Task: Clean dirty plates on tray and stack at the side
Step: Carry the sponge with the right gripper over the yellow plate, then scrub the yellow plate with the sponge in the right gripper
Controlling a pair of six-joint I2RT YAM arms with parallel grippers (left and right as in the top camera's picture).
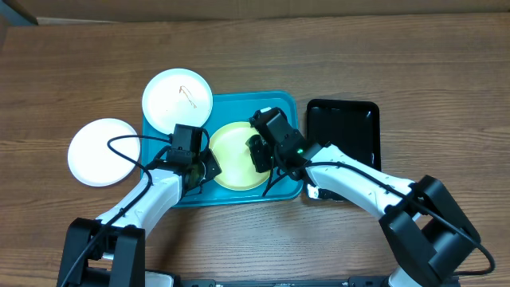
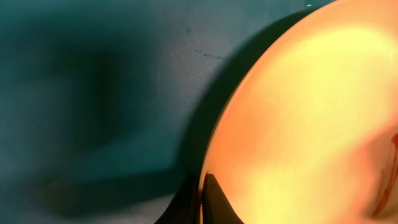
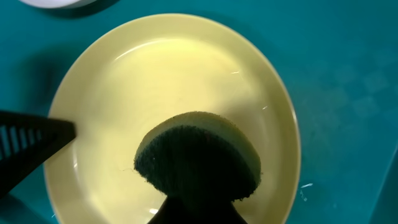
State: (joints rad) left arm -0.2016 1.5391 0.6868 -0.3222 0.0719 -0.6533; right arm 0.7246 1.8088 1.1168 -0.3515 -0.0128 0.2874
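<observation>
The pale yellow-green plate (image 1: 231, 155) lies on the turquoise tray (image 1: 239, 108). My left gripper (image 1: 204, 168) is shut on the plate's left rim; in the left wrist view the rim (image 2: 211, 143) runs between the two fingers (image 2: 202, 202). My right gripper (image 1: 259, 151) is shut on a dark green sponge (image 3: 198, 155) that presses on the plate (image 3: 155, 81). A white plate (image 1: 177, 100) with a thin brownish smear overlaps the tray's far left corner. A second white plate (image 1: 103, 151) lies on the table left of the tray.
A smaller glossy black tray (image 1: 343, 131) lies right of the turquoise tray, under my right arm. The wooden table (image 1: 414, 64) surrounds everything. The left finger tip (image 3: 31, 143) shows at the plate's rim in the right wrist view.
</observation>
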